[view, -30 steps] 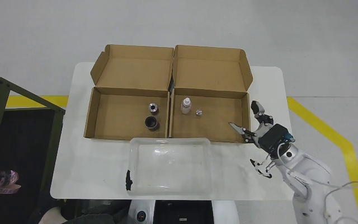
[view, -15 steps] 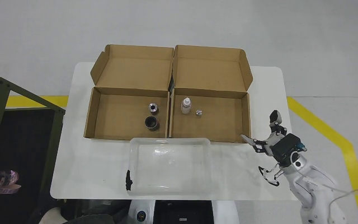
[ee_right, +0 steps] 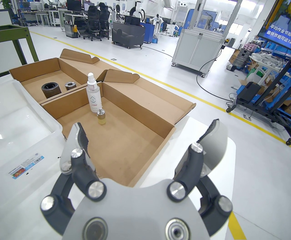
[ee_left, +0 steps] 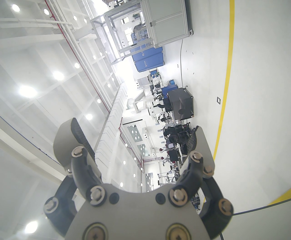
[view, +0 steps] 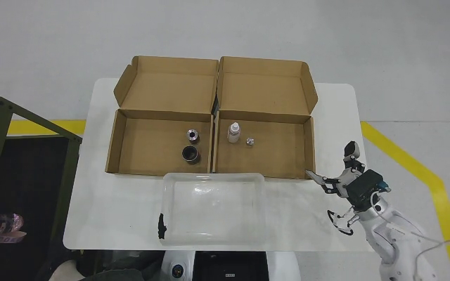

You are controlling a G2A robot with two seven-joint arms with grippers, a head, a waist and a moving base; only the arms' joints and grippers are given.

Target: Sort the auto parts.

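The white right arm (view: 390, 232) sits at four o'clock in the top view. Its grey two-fingered right gripper (view: 332, 163) is spread wide and points toward ten o'clock. The grey two-fingered left gripper (ee_left: 135, 130) is likewise spread wide.

A white table (view: 91, 211) with rounded corners stood on a pale grey floor (view: 225, 35). A yellow floor line (view: 404, 160) ran diagonally past the table's right side, and a dark green-framed rack (ee_right: 13, 27) stood beside its left edge. Farther back in the hall (a large, bright workshop) were black office chairs (ee_right: 95, 20), a low black cabinet (ee_right: 128, 34) and a tall aluminium-framed enclosure (ee_right: 193, 52) with grey lower panels. A big display screen (ee_right: 277, 25) glowed near that enclosure. The left wrist view took in blue cabinets (ee_left: 149, 58) on the floor and round ceiling lights (ee_left: 25, 91) set among white beams overhead.
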